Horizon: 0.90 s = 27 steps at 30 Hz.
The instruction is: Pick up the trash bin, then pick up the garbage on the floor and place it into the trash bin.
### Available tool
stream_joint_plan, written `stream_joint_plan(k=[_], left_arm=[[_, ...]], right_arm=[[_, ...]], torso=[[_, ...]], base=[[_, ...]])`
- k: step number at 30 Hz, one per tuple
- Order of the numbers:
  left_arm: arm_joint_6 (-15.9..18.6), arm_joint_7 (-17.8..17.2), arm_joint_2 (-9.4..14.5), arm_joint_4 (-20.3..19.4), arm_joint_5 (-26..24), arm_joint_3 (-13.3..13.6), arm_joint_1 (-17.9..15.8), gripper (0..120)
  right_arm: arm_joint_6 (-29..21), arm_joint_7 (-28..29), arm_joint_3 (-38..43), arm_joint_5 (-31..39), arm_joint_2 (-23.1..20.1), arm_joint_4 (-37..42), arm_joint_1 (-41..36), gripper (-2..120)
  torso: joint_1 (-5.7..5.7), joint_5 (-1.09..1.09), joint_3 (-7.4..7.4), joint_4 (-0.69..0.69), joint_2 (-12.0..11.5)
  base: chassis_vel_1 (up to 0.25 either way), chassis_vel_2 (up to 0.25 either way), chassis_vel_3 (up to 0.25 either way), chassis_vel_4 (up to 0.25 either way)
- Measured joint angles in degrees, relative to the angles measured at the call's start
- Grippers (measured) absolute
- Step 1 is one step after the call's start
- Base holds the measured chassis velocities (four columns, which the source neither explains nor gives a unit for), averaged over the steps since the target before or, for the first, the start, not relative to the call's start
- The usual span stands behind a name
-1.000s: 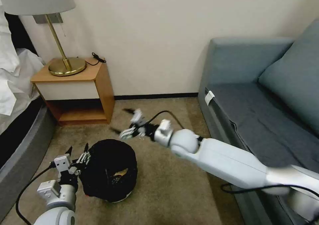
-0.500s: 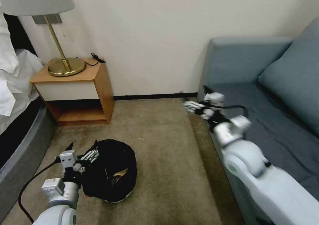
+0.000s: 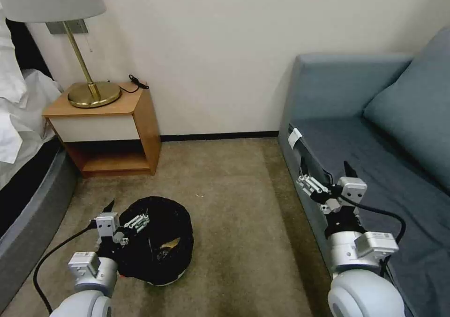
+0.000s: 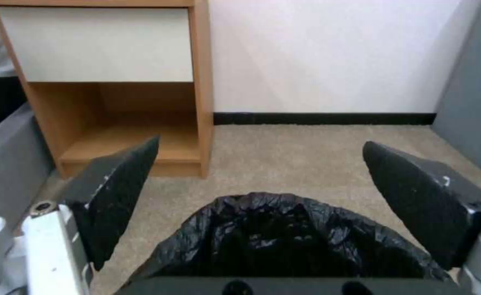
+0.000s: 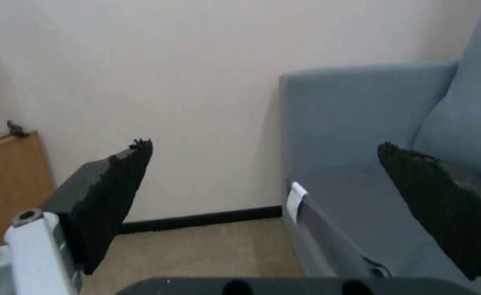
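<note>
The trash bin, lined with a crinkled black bag, stands on the carpet at the lower left, its white base just showing. A gold-brown piece of garbage lies inside it. My left gripper is open at the bin's near-left rim. In the left wrist view its fingers stand wide apart above the black bag. My right gripper is open and holds nothing, raised at the sofa's front edge. The right wrist view shows the right gripper facing the wall and the sofa arm.
A wooden nightstand with a brass lamp stands at the back left, beside the bed. A blue-grey sofa runs along the right. Bare carpet lies between them, up to the wall.
My right arm swung from over the carpet beyond the bin to the right and drew back to the sofa's front edge. My left gripper shifted slightly along the bin's rim. The bin stayed put.
</note>
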Motion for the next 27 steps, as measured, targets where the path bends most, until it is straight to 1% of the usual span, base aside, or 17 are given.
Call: stream_joint_plan(k=[2, 4, 5, 7, 12, 20, 27], left_arm=[[0.0, 0.0, 0.0, 0.0, 0.0, 0.0, 0.0, 100], [-1.3, -1.9, -0.5, 0.6, 1.4, 1.6, 0.5, 100], [-1.3, -1.9, -0.5, 0.6, 1.4, 1.6, 0.5, 100], [-2.1, -3.0, -0.6, 1.2, 2.8, 3.0, 0.6, 100], [-2.1, -3.4, -0.8, 1.2, 3.3, 4.3, 0.4, 100], [-3.6, -3.8, -0.8, 0.9, 4.2, 4.3, 0.5, 100], [-3.7, -4.1, -0.9, 0.8, 4.3, 4.3, 0.6, 100]], right_arm=[[0.0, 0.0, 0.0, 0.0, 0.0, 0.0, 0.0, 100], [0.7, -0.6, -1.3, -1.7, 1.2, -0.8, -0.6, 100], [0.7, -0.6, -1.3, -1.7, 1.2, -0.8, -0.6, 100], [1.4, -0.6, -2.2, -2.7, 2.0, -1.3, -1.1, 100], [2.9, -0.3, -2.8, -4.1, 2.3, -1.9, -2.1, 100], [4.2, -0.1, -3.3, -4.4, 2.8, -2.2, -2.6, 100], [4.2, -0.1, -3.4, -4.3, 2.8, -2.3, -2.6, 100]], torso=[[0.0, 0.0, 0.0, 0.0, 0.0], [0.0, 0.01, 0.0, -0.01, 0.0], [0.0, 0.01, 0.0, -0.01, 0.0], [0.0, 0.0, 0.0, 0.0, 0.0], [0.0, 0.01, 0.0, -0.01, 0.0], [0.0, 0.01, 0.0, -0.01, 0.0], [0.0, 0.01, 0.0, -0.01, 0.0]], base=[[0.0, 0.0, 0.0, 0.0], [0.0, 0.0, 0.0, 0.0], [0.0, 0.0, 0.0, 0.0], [0.0, 0.0, 0.0, 0.0], [0.0, 0.0, 0.0, 0.0], [0.0, 0.0, 0.0, 0.0], [0.0, 0.0, 0.0, 0.0]])
